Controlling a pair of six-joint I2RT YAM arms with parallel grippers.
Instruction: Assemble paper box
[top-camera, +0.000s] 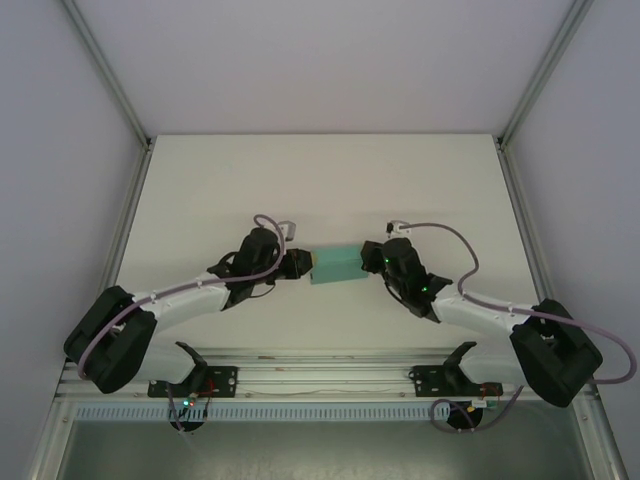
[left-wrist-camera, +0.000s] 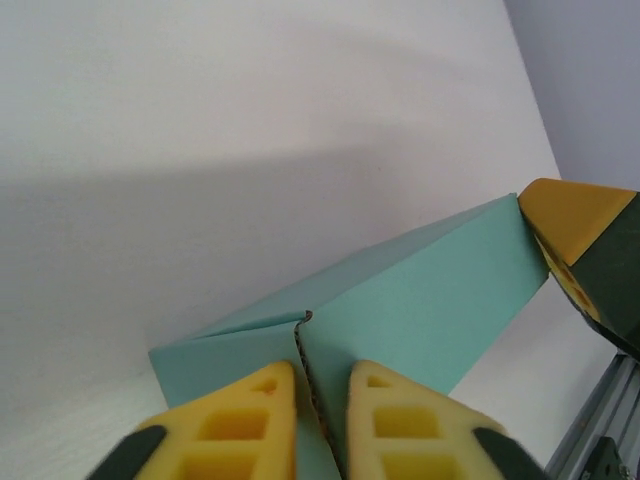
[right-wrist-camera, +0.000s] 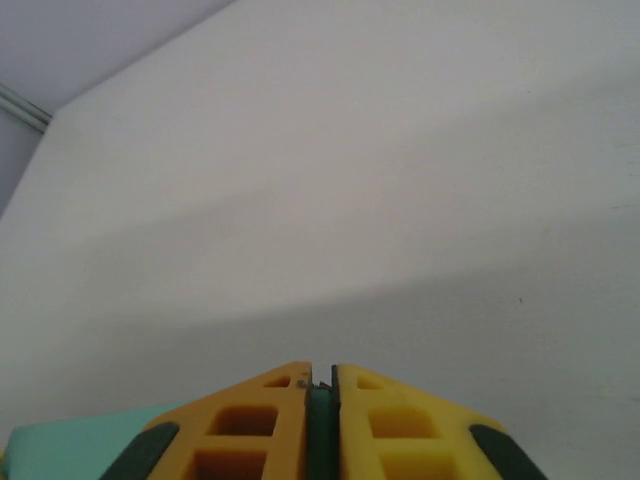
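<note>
holding: paper box (top-camera: 335, 265), teal card, partly folded up, at mid-table (top-camera: 300, 170) between the two arms.
left gripper (left-wrist-camera: 322, 400): pinched onto a raw card edge at the box's seam.
right gripper (right-wrist-camera: 320, 395): clamped on a thin teal flap at the opposite end.
step in hand: likely squaring the body along its creases.
handling note: grip close to the creases, turn both wrists together, never pull apart.
risk: thin card may buckle or slip out.
</note>
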